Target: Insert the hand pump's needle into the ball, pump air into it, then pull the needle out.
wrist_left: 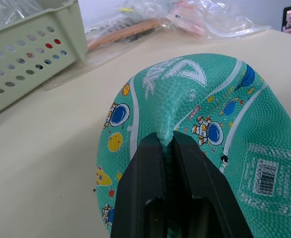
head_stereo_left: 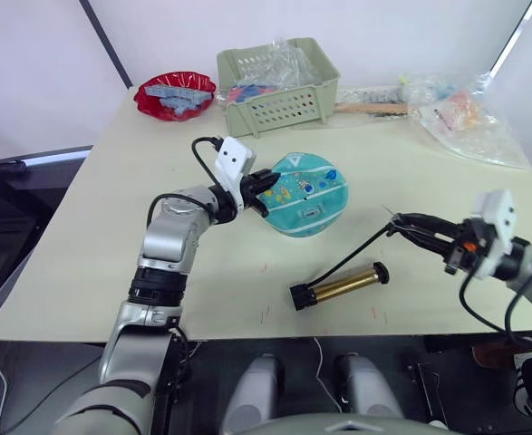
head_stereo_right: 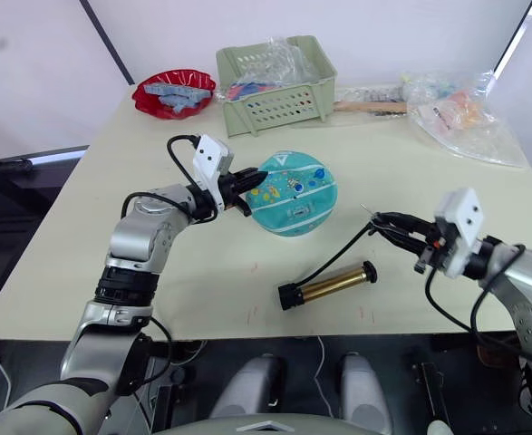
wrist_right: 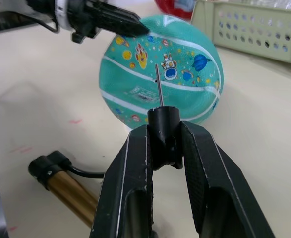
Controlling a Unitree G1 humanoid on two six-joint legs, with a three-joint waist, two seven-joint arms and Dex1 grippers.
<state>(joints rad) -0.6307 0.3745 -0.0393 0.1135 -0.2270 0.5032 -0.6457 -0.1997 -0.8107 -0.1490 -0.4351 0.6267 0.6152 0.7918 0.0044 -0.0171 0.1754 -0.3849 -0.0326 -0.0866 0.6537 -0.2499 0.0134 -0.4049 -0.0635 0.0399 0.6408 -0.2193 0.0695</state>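
Well right of ball [head_stereo_left: 304, 194], right gripper [head_stereo_left: 403, 223] clamps needle [wrist_right: 158, 84] fitting; left gripper [head_stereo_left: 267, 186] apparently pinches ball's skin

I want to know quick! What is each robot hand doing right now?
Left gripper: shut, pinching a fold of the floppy teal cartoon-print ball.
Right gripper: shut on the thin metal needle's black fitting.

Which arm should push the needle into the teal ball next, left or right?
Right. The right gripper is shut on the black fitting with the thin metal needle aimed at the teal cartoon-print ball, which the left gripper is pinching to hold it steady.
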